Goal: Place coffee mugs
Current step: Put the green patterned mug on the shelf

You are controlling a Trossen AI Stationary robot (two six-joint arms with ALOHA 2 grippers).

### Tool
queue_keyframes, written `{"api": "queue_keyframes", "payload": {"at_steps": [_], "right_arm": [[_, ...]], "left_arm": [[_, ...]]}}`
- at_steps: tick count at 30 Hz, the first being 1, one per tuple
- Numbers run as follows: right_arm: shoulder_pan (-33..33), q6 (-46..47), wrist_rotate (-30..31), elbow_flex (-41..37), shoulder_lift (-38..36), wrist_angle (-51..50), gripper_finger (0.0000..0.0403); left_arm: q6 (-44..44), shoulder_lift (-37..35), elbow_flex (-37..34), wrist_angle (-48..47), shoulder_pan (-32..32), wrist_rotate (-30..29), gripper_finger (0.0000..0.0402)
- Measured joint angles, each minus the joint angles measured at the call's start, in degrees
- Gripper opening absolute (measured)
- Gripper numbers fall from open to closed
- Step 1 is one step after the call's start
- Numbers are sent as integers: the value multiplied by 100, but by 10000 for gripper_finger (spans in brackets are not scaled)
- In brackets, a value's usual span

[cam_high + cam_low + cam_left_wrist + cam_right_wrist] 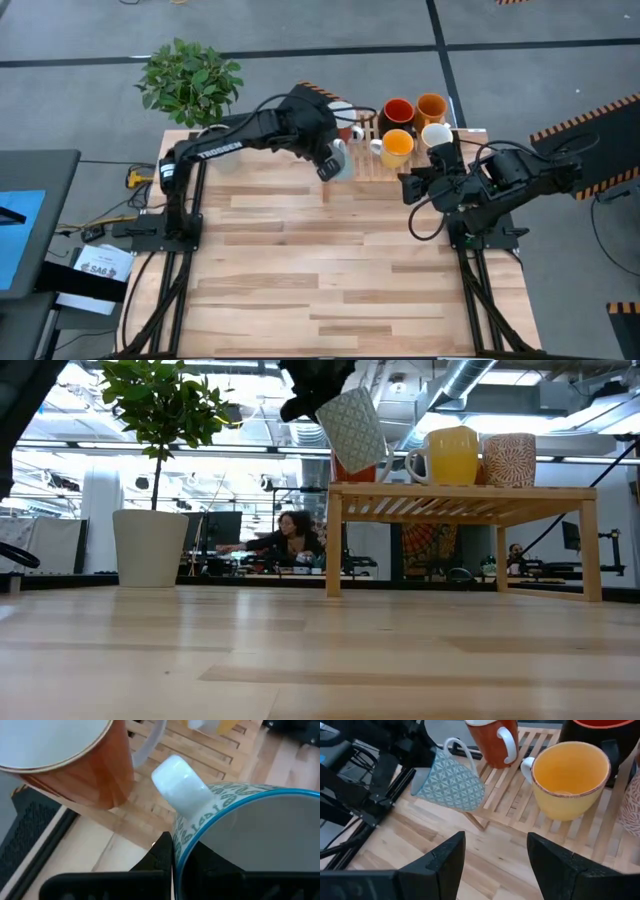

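Left fingers [165, 851] clamped on light blue mug [451, 782] rim — tilted, airborne beside rack [520, 805]; right fingers [495, 865] apart.

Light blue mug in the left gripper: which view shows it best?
Right wrist view: the whole light blue mug shows, tilted, handle up, at the rack's edge. The low view gives a tilted side profile, the left wrist view only rim and handle, and the high view hides most of it under the left gripper.
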Motion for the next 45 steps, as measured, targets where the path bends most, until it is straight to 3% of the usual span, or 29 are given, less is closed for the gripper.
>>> {"api": "queue_keyframes", "payload": {"at_steps": [12, 20, 31, 45], "right_arm": [[0, 126, 69, 0, -2, -11, 239], [0, 95, 109, 0, 0, -32, 239], [0, -33, 109, 0, 0, -41, 239], [0, -70, 109, 0, 0, -30, 239]], "left_arm": [[-1725, 71, -13, -399, -11, -287, 2], [-2046, 200, -9, -208, 0, -376, 4], [-1956, 259, -13, 262, -13, -480, 84], [-1825, 233, 299, 343, -13, -388, 146]]}}
